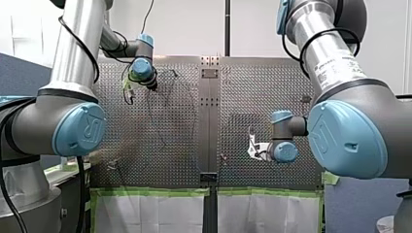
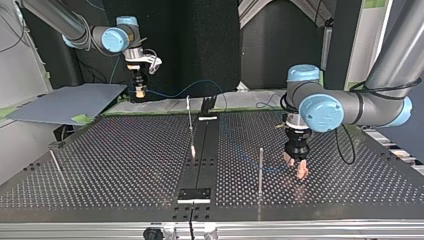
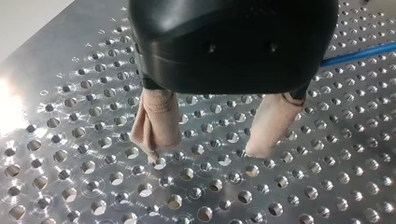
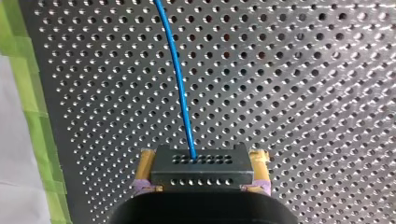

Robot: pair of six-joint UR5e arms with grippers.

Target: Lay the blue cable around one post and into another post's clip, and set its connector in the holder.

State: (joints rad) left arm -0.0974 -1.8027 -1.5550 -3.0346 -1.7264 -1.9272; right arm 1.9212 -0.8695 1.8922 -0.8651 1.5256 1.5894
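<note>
Over the worktop [image 2: 125,165] my left gripper [image 3: 208,149] hangs empty, fingers apart. My right gripper [image 4: 203,169] has its fingers clamped on the black connector [image 4: 201,163], with the blue cable [image 4: 180,79] running out ahead. Best, I judge, the right feeds slack slowly while the left guides the cable round the post [image 2: 260,170].

In the top view a leaning post [image 2: 190,125] stands at the middle of the table [image 2: 100,165]. At its 4 o'clock stands an upright post [image 2: 260,172]. Just at that post's 3 o'clock the left gripper [image 2: 295,166] hangs over the table, fingers apart with nothing between. At 8 o'clock from the leaning post, near the table's edge, stands a third post [image 2: 56,164]. At 6 o'clock from it, a small plate [image 2: 194,194] lies by the near edge. At 10 o'clock, past the far edge, hangs the right gripper [image 2: 140,91]. In the right wrist view the connector [image 4: 201,163] sits between its fingers, and the cable [image 4: 180,84] runs ahead over the table.
</note>
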